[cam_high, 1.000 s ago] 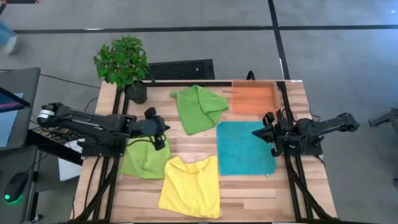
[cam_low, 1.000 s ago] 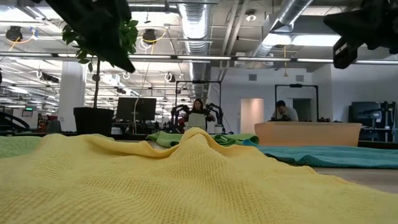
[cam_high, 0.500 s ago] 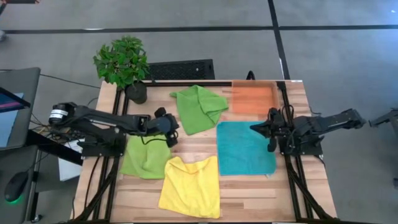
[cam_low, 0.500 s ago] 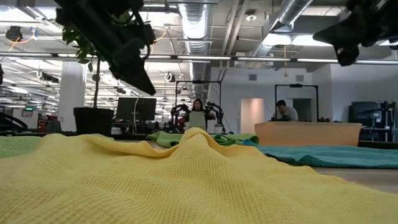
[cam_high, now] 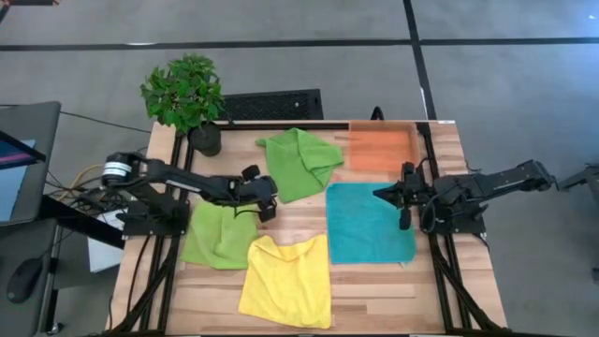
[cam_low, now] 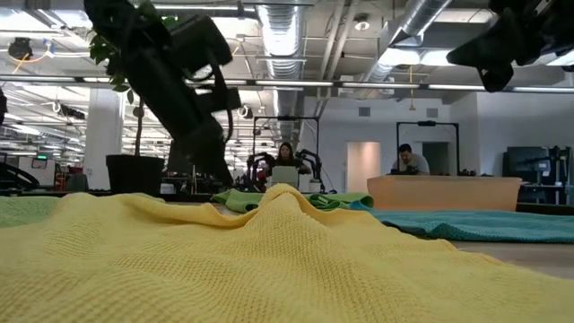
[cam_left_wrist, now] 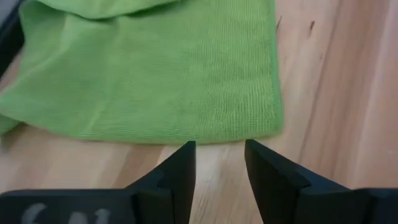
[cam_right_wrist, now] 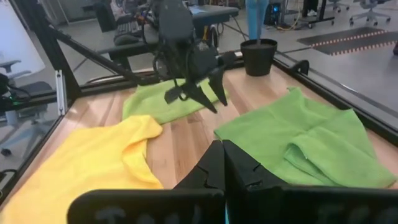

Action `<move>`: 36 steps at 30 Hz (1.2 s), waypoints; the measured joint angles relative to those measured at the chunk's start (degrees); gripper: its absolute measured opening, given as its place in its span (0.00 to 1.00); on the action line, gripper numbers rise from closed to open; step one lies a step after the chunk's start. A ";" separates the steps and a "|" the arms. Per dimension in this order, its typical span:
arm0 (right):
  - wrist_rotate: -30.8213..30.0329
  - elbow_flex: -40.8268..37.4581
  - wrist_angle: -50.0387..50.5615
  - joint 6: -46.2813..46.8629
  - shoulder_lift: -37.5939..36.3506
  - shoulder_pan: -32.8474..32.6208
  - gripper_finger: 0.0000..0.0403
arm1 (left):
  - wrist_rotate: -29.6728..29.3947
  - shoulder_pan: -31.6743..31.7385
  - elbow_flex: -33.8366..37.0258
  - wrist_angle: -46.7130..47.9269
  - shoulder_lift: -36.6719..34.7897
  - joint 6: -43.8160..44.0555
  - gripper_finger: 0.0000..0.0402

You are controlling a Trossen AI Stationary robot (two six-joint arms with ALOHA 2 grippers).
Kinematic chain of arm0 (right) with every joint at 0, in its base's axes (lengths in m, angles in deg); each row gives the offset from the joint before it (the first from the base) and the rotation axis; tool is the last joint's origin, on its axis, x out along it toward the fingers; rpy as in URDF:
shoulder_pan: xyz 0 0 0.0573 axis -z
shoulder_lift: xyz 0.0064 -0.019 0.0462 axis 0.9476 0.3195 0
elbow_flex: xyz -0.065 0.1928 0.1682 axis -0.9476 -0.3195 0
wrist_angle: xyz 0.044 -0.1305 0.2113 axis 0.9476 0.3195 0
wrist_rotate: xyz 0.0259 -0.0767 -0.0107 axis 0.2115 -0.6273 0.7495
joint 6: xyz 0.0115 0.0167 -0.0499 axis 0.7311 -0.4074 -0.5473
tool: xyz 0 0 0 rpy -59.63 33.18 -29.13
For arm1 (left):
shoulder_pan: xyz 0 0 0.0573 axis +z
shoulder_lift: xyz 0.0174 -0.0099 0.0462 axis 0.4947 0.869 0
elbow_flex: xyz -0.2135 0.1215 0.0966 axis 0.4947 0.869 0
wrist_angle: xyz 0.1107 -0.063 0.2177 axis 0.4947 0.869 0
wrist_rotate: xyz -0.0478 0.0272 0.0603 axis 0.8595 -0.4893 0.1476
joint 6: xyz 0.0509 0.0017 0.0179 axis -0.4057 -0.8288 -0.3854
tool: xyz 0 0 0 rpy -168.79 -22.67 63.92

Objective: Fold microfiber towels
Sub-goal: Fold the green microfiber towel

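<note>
Several microfiber towels lie flat on the wooden table. A green towel [cam_high: 299, 164], part folded over, is at the far middle. A lime one [cam_high: 220, 234] lies at the left, a yellow one [cam_high: 285, 281] at the near middle and a teal one [cam_high: 368, 223] at the right. My left gripper [cam_high: 268, 208] is low over the bare wood. It stands open just short of the green towel's near edge [cam_left_wrist: 186, 134], touching nothing [cam_left_wrist: 219, 163]. My right gripper [cam_high: 386, 196] hovers shut [cam_right_wrist: 222, 163] above the teal towel's right part.
An orange tray [cam_high: 382, 148] sits at the far right corner and a potted plant [cam_high: 184, 94] at the far left. Bare wood [cam_high: 299, 217] shows between the towels. In the low view, people sit at desks in the room beyond the table.
My left gripper has gone down and toward the table's right edge, from over the lime towel to the near left corner of the green towel. My right gripper has tipped up toward level and kept near its place. The towels have not moved.
</note>
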 joint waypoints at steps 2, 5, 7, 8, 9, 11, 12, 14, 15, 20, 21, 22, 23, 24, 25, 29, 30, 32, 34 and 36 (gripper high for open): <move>0.02 0.39 0.02 -0.13 0.37 0.00 0.03 | 1.34 -0.11 0.00 -3.28 2.71 -0.94 0.33; 0.01 0.80 0.42 -0.42 0.44 0.00 0.03 | 3.59 -0.53 0.00 -8.70 6.60 -1.24 0.33; 0.02 0.82 0.63 -0.43 0.44 0.00 0.03 | 3.71 -0.68 0.00 -11.61 8.52 -1.39 0.33; 0.02 0.82 0.68 -0.44 0.44 0.00 0.03 | 3.61 -0.74 0.00 -12.75 9.34 -1.77 0.33; 0.02 0.82 0.68 -0.42 0.44 0.00 0.03 | 3.36 -0.83 0.00 -13.15 9.88 -2.22 0.33; 0.02 0.82 0.70 -0.44 0.44 0.00 0.03 | 2.29 -1.11 0.02 -13.46 10.16 -2.72 0.33; 0.02 0.82 0.85 -0.44 0.44 0.00 0.03 | 1.59 -1.19 0.01 -13.46 10.16 -2.72 0.32; 0.02 0.82 0.99 -0.48 0.44 0.00 0.03 | -0.25 -1.50 0.00 -13.19 10.16 -2.74 0.32; 0.02 0.82 0.98 -0.48 0.44 0.00 0.03 | -1.72 -1.66 0.00 -13.25 10.16 -2.74 0.32; 0.02 0.82 0.98 -0.52 0.44 0.00 0.03 | -7.11 -2.42 0.00 -13.09 10.16 -1.52 0.32; 0.02 0.82 0.98 -0.52 0.44 0.00 0.03 | -7.49 -2.58 0.00 -13.10 10.16 -0.99 0.32; 0.02 0.82 0.98 -0.52 0.44 0.00 0.03 | -7.60 -2.66 0.00 -13.14 10.16 -0.61 0.32; 0.02 0.82 0.98 -0.52 0.44 0.00 0.03 | -7.58 -2.75 0.00 -13.18 10.16 -0.39 0.32; 0.02 0.82 0.98 -0.52 0.44 0.00 0.03 | -7.57 -2.88 0.00 -13.20 10.16 -0.35 0.32; 0.02 0.82 0.98 -0.52 0.44 0.00 0.03 | -7.59 -2.97 0.00 -13.17 10.16 -0.31 0.30; 0.02 0.82 0.98 -0.53 0.44 0.00 0.03 | -7.36 -3.04 0.00 -13.19 10.16 -0.27 0.19; 0.02 0.82 0.98 -0.54 0.44 0.00 0.03 | -7.19 -3.04 0.00 -13.17 10.16 -0.27 0.15; 0.02 0.82 0.98 -0.53 0.44 0.00 0.03 | -6.21 -2.95 0.00 -13.17 10.16 -0.24 0.07; 0.02 0.82 0.97 -0.54 0.44 0.00 0.03 | -5.33 -2.91 0.00 -13.17 10.16 0.05 0.02; 0.02 0.82 0.96 -0.55 0.44 0.00 0.03 | -5.29 -2.91 0.00 -13.17 10.16 0.22 0.02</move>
